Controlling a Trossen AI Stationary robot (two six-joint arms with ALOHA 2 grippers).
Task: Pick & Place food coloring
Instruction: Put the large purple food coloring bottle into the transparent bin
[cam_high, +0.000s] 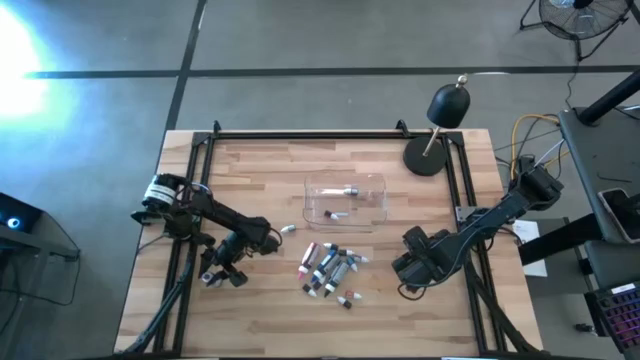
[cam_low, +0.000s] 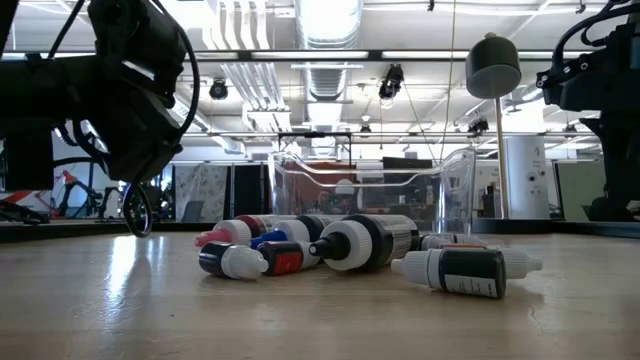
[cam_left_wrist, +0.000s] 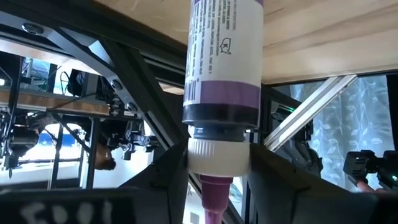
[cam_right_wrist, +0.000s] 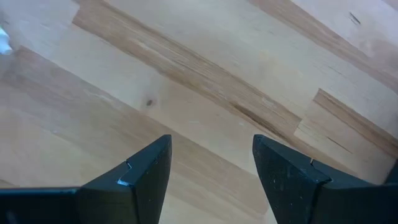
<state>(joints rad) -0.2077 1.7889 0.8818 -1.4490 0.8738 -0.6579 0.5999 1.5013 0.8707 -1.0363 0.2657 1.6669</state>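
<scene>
On planked wood table (cam_high: 260, 320) | left end effector (cam_left_wrist: 217, 180) grips cylindrical purple-banded bottle (cam_left_wrist: 222, 81) | right end effector (cam_right_wrist: 208, 165) wide

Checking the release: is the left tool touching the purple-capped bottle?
Touching. The left wrist view shows the purple-capped bottle between the left tool fingers, its white collar against both.

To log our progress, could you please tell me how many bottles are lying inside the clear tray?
2. One bottle lies near the far wall of the tray, the other bottle nearer its front; glare may hide more.
</scene>
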